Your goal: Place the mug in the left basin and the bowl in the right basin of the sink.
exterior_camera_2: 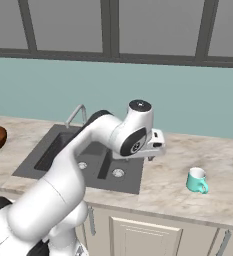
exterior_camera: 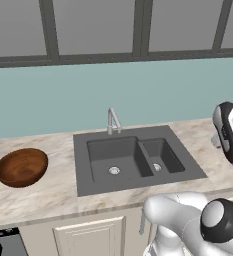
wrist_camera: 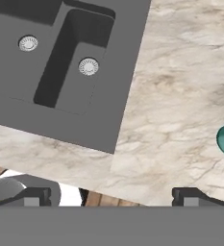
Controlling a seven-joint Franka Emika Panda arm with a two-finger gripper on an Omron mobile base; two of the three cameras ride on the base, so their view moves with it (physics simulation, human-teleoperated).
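Reaching step, I judge: the tool (wrist_camera: 111, 197), spread and empty, hangs over the tabletop (wrist_camera: 171, 96); next it must shift toward the mug (exterior_camera_2: 196, 180) at mid-right.

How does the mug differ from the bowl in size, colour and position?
The mug is small and teal-green; the bowl is much larger, wide and reddish-brown. The mug stands on the counter right of the sink; the bowl sits left of it. Both rest on the counter, outside the basins.

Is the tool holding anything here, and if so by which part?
Nothing is held. The tool is open over the counter; the mug and the bowl sit apart on the counter.
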